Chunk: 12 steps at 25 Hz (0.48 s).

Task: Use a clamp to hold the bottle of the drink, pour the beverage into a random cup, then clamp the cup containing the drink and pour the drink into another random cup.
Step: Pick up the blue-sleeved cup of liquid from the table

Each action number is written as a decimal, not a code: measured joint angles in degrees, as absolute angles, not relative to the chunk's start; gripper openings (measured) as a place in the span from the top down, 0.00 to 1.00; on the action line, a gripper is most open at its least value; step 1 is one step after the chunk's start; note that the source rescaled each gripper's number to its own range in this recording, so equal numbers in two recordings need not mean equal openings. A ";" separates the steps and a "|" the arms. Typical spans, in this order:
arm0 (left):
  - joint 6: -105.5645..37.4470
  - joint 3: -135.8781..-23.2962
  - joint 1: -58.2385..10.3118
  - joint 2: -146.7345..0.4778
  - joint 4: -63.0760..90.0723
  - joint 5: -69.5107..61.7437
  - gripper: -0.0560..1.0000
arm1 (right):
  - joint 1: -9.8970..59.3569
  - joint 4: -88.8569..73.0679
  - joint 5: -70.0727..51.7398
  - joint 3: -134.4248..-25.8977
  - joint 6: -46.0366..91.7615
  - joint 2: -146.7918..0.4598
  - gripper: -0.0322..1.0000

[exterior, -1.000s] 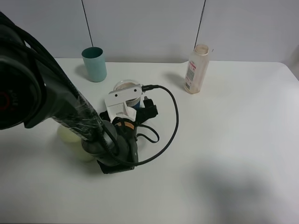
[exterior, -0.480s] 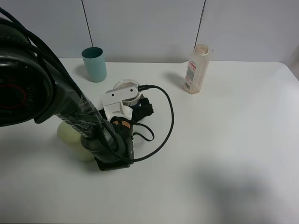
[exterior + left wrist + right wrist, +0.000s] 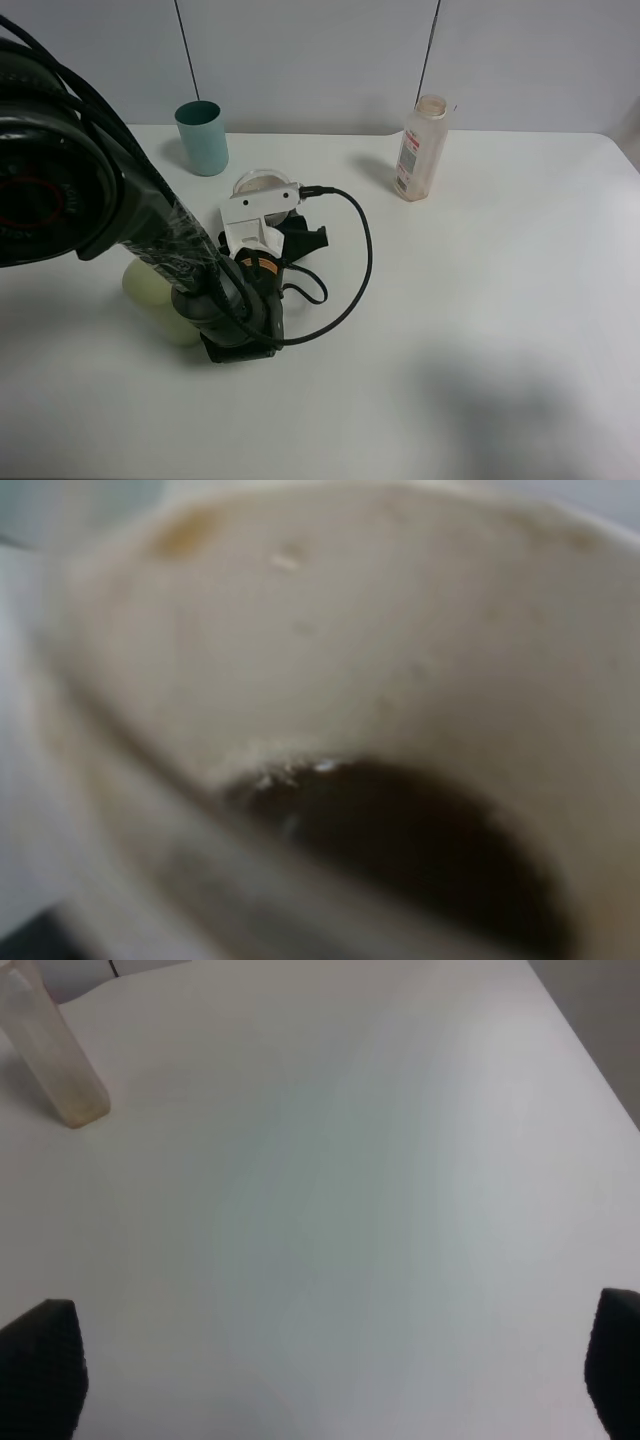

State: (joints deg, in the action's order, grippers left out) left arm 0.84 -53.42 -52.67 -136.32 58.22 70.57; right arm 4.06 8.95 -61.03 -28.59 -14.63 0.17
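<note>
Clamping step of the second pour: left end effector [image 3: 275, 222] closed on the blue-banded white cup [image 3: 258, 183], brown beverage [image 3: 400, 850] inside, near the middle of the white surface [image 3: 500, 300]. Arm bent low, reaching in from the left. Next, probably: lifting level, carrying to the teal cup [image 3: 202, 137] behind, tipping slowly. Right end effector [image 3: 328, 1365] spread open, apart from the bottle [image 3: 421, 148].

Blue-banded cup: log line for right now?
left gripper shut on blue-banded cup | beverage inside | bottle standing alone | teal cup upright | right gripper open
</note>
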 joint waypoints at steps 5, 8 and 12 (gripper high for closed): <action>0.60 -53.37 -52.62 -136.21 56.24 69.75 0.93 | 4.06 8.95 -61.03 -28.59 -14.63 0.17 0.00; 0.00 -53.37 -52.62 -135.61 55.37 68.52 0.93 | 4.06 8.95 -61.03 -28.59 -14.63 0.17 0.00; -1.51 -53.32 -52.62 -133.89 53.77 66.31 0.93 | 4.06 8.95 -61.03 -28.59 -14.63 0.17 0.00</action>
State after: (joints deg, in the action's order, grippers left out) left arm -1.51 -53.32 -52.62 -133.89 53.77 66.31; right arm 4.06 8.95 -61.03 -28.59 -14.63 0.17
